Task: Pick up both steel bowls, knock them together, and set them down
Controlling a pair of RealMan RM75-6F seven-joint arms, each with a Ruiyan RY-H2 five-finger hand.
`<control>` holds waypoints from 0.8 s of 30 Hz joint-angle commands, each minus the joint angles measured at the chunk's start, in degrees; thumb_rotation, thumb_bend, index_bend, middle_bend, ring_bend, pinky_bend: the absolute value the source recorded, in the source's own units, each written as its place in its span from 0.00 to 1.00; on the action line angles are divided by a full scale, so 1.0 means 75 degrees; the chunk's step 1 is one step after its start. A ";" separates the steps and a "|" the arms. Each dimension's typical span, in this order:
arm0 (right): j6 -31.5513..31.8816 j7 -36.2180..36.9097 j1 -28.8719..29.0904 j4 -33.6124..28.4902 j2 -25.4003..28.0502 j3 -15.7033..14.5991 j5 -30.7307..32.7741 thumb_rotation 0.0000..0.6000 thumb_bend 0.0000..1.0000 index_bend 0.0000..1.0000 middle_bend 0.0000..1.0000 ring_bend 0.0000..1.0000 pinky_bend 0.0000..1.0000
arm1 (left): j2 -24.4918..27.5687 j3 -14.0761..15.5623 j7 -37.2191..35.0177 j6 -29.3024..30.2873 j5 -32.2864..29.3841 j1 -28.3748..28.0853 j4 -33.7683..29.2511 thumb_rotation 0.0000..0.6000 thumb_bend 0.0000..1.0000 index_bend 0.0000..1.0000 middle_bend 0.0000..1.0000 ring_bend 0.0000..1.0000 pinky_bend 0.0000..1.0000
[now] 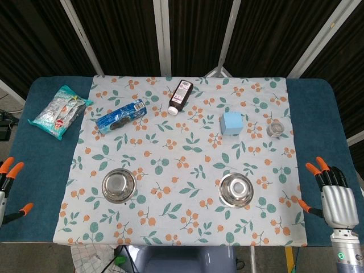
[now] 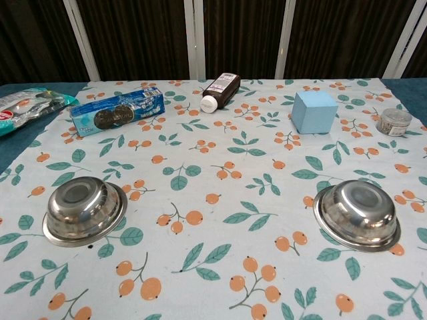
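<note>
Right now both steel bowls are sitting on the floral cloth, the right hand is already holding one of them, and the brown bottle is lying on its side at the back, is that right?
Not quite. The right hand holds nothing; in the head view it rests open at the table's edge, well clear of the right bowl. The rest stands: both bowls, including the left bowl, sit on the floral cloth, and the brown bottle lies on its side at the back.

Table (image 1: pixel 40 170) has blue top, floral cloth (image 1: pixel 182 165) over the middle. On cloth: left steel bowl (image 1: pixel 119 185) at 7 o'clock, right steel bowl (image 1: pixel 236 190) at 5, cookie pack (image 1: pixel 120 116) at 10, brown bottle (image 1: pixel 181 96) lying at 12, blue cube (image 1: pixel 232 123) at 2, small jar (image 1: pixel 275 128) further right. Snack bag (image 1: pixel 60 111) on bare blue at 10, off the cloth.
</note>
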 commanded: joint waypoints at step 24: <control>-0.0223 0.0432 -0.0049 -0.0600 0.0163 -0.0253 -0.0121 1.00 0.09 0.21 0.08 0.15 0.09 | -0.0102 0.0055 -0.0025 0.0035 0.0301 -0.0070 0.0142 1.00 0.11 0.13 0.00 0.00 0.06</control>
